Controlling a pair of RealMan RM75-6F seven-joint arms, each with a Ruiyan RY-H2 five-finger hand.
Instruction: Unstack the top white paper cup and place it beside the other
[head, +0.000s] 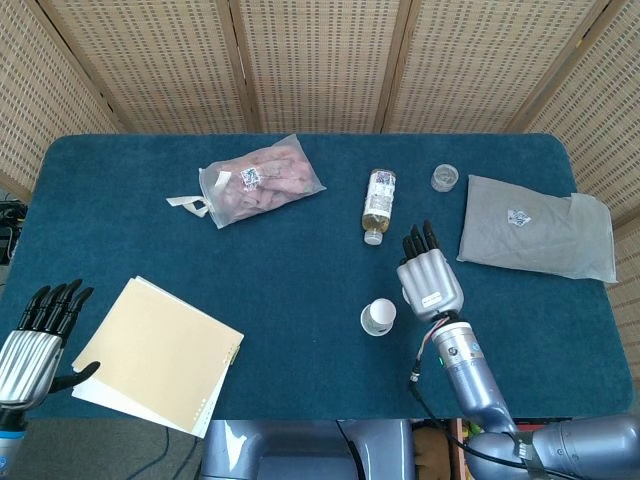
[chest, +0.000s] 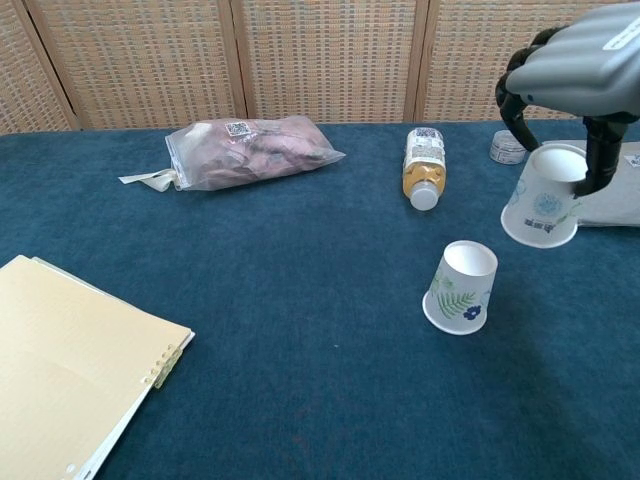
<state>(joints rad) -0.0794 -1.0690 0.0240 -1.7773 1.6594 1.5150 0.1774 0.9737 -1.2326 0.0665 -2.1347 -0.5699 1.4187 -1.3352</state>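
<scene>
Bench (head: 120, 190) covered in dark teal cloth, rounded at its far corners. Behind it, a folding screen (head: 320, 60) of woven cane panels in wooden frames. Lighting even, apparently from overhead; source not visible.

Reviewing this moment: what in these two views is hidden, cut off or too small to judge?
- Lifted cup: hidden under the right hand in the head view.
- Right hand: cut off by the chest view's top and right edges.
- Left hand: outside the chest view.
- Bottle label: too small to read.
- Small jar: contents too small to tell.
</scene>
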